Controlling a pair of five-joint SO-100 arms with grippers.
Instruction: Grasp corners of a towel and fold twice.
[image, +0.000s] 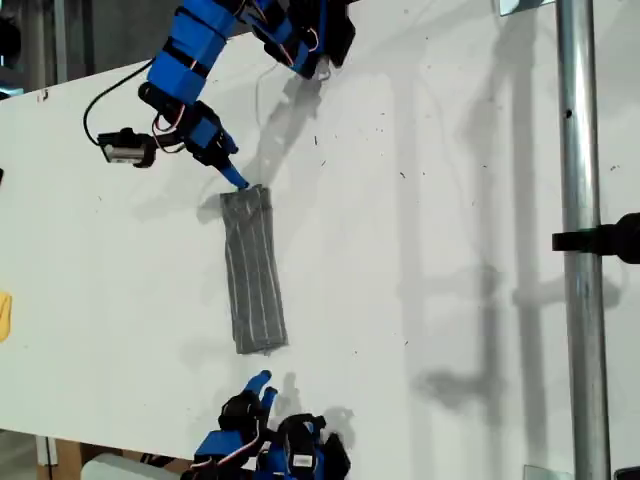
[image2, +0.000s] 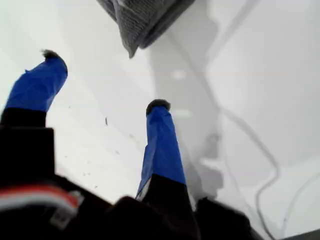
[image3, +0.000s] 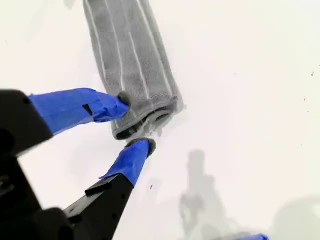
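White counter (image: 430, 250) carries the grey striped cloth towel (image: 254, 270), lying as a long narrow folded strip between both arms. It looks soft and light; I judge it is best pinched at an end corner through all layers. My second gripper (image3: 136, 123) is open, one finger touching the towel end. My first gripper (image2: 105, 105) is open, near the other end, holding nothing. Only a metal pole (image: 580, 240) and a yellow object stand well apart.
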